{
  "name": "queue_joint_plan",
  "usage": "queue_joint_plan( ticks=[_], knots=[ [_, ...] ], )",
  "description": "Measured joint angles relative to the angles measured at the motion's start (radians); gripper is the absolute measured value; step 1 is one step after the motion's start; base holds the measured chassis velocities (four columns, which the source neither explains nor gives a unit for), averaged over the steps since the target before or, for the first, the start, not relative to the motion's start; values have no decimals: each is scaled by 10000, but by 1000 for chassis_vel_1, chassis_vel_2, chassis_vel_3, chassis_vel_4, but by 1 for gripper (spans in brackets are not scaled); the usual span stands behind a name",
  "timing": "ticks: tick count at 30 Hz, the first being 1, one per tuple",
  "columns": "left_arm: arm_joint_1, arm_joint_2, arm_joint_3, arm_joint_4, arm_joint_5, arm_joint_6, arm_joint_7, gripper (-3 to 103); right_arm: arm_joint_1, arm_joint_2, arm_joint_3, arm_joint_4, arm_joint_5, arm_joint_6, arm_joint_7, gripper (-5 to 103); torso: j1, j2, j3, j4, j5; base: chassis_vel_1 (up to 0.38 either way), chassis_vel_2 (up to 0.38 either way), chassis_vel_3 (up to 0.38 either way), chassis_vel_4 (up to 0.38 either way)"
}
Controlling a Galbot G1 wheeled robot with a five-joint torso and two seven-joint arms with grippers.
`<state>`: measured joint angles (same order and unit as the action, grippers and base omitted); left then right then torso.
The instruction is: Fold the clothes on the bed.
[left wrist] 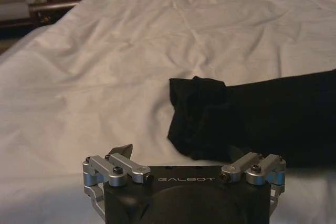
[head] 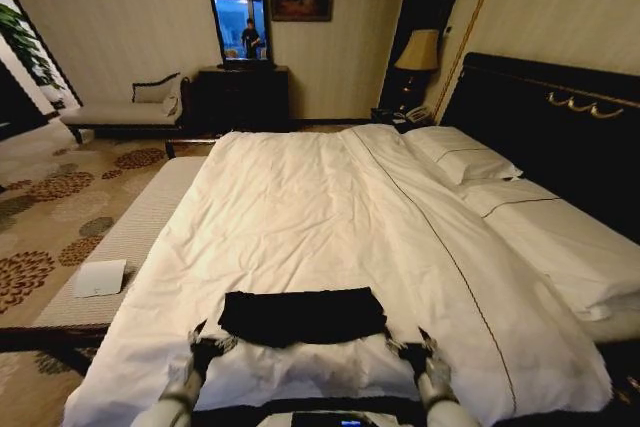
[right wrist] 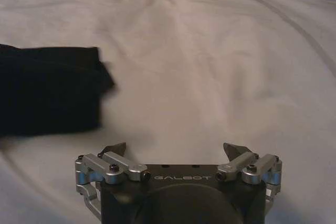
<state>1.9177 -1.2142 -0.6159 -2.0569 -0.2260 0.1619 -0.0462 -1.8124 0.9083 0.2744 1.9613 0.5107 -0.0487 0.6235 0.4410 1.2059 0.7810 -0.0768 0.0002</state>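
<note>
My left gripper (head: 207, 344) sits low at the near edge of the bed, its two dark fingertips spread wide with nothing between them; in its own wrist view the left gripper (left wrist: 181, 153) hangs just short of the bunched end of the soft black T-shirt (left wrist: 252, 116), one fingertip overlapping the dark cloth in the picture, though I cannot tell whether it touches; my right gripper (head: 415, 347) mirrors it on the other side, also spread wide and holding nothing; from its wrist camera the right gripper (right wrist: 178, 150) hovers over bare white duvet (right wrist: 210, 66), with the shirt's other end (right wrist: 50, 90) lying near but apart from it.

Between the two claws the black T-shirt (head: 302, 314) lies as a flat, folded band across the duvet (head: 300, 207), close to the near long side of the large white-sheeted double bed (head: 140, 232); farther up, white pillows (head: 465, 157) rest against the dark wooden headboard (head: 540, 117).
</note>
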Motion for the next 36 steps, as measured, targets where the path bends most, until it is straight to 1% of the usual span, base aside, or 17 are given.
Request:
queue_joint_plan(
  ticks=[4,6,7,8,9,10,13,15,17,20,22,23,25,28,31,34,36],
  knots=[
    [155,15,-373,-118,107,-80,-18,100,-407,95,299,312,-80,32,432,100,0,0,0,-4,-4,0,0,0,0],
    [63,-2,-981,-364,-343,-120,-29,100,-338,258,428,527,-128,536,680,100,0,0,1,-4,-2,0,0,0,0],
    [63,-2,-981,-364,-343,-120,-29,100,-338,258,428,527,-128,536,680,100,0,0,1,-4,-2,0,0,0,0],
    [-69,-19,-1164,-526,-744,-188,13,100,-184,329,435,624,-168,790,691,100,0,0,1,-1,-1,0,0,0,0],
    [-127,-27,-1196,-589,-892,-216,46,100,-126,352,435,659,-183,864,688,100,0,0,1,0,0,0,0,0,0],
    [-384,-73,-1212,-815,-1480,-327,183,100,94,414,416,799,-213,1062,579,100,1,0,1,-2,0,0,0,0,0],
    [-758,-196,-1000,-887,-1815,-348,238,100,344,447,309,906,-210,1120,341,100,1,0,2,-3,-1,0,0,0,0],
    [-1238,-480,-372,-626,-1610,-349,291,100,682,454,80,786,-198,1133,-210,100,2,0,2,-3,-3,0,0,0,0],
    [-1288,-555,-216,-522,-1467,-348,304,100,746,453,26,708,-191,1134,-367,100,2,0,2,-4,-3,0,0,0,0],
    [-1271,-820,453,239,-309,-361,364,100,957,417,-215,4,-312,974,-1185,100,2,-1,2,-1,-1,0,0,0,0],
    [-1230,-828,486,380,-127,-381,363,100,949,404,-242,-108,-418,924,-1247,100,3,-1,3,-2,-1,0,0,0,0],
    [-1093,-813,515,749,225,-464,363,100,872,360,-280,-407,-909,827,-1340,100,2,-1,2,-2,-1,0,0,0,0],
    [-1045,-795,508,855,289,-484,363,100,815,338,-283,-523,-1175,793,-1351,100,2,-1,2,-2,-1,0,0,0,0],
    [-816,-685,283,1262,481,-618,363,100,593,206,-150,-957,-2476,588,-1172,100,2,-1,2,-3,-2,0,0,0,0],
    [-749,-646,151,1288,457,-673,363,100,539,126,-55,-983,-2541,465,-955,100,1,0,2,-2,-1,0,0,0,0],
    [-642,-539,-201,1069,107,-774,411,100,505,-37,235,-598,-1894,229,-471,100,2,-1,2,-3,-2,0,0,0,0],
    [-631,-514,-291,1002,-8,-836,448,100,530,-51,300,-493,-1732,253,-431,100,2,0,3,-3,-3,0,0,0,0]
  ],
)
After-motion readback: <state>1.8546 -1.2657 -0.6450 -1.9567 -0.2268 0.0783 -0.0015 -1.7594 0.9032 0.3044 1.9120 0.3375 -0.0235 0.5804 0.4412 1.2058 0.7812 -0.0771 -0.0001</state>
